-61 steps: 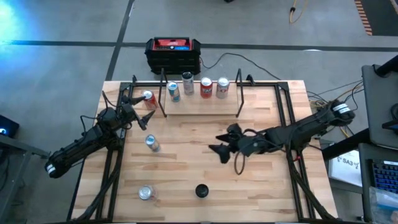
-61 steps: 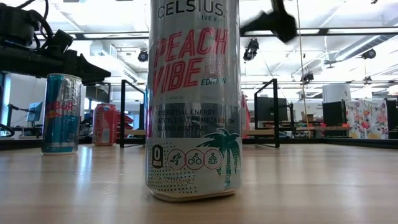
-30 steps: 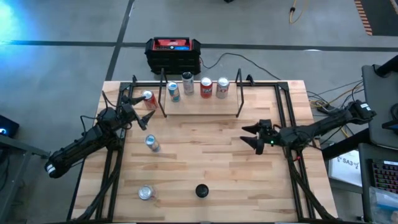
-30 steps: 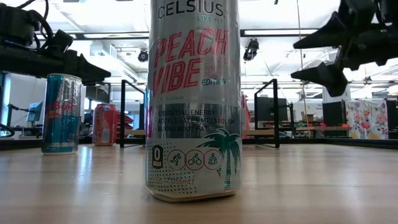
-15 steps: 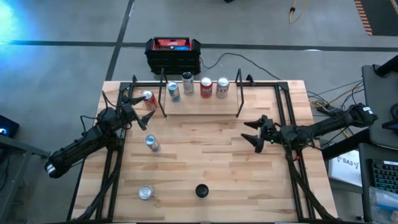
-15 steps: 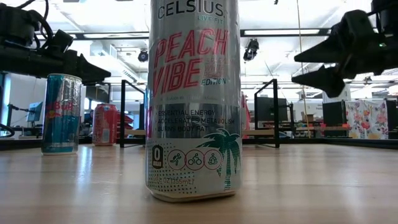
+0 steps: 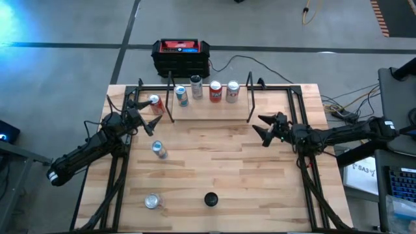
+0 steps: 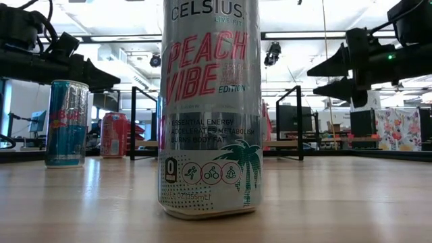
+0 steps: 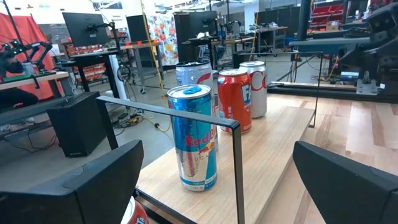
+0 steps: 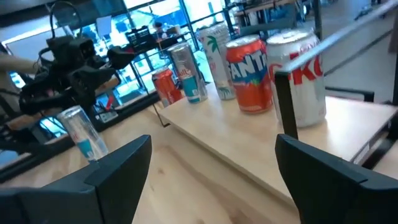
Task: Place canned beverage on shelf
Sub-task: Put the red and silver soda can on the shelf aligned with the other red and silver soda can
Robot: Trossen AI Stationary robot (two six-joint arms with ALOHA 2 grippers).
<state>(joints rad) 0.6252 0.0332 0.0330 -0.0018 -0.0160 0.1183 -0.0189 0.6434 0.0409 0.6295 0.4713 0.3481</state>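
Right tool [image 7: 262, 131] hangs empty with its fingers spread, just off the shelf's [image 7: 211, 110] right-hand uprights, and I see nothing between them. On my left side the left tool [image 7: 139, 112] sits wide open and empty beside a red can [image 7: 155, 104] standing on the table [image 7: 214, 169] just outside the shelf's left end. Four cans stand along the shelf; three more wait on the table nearer me.
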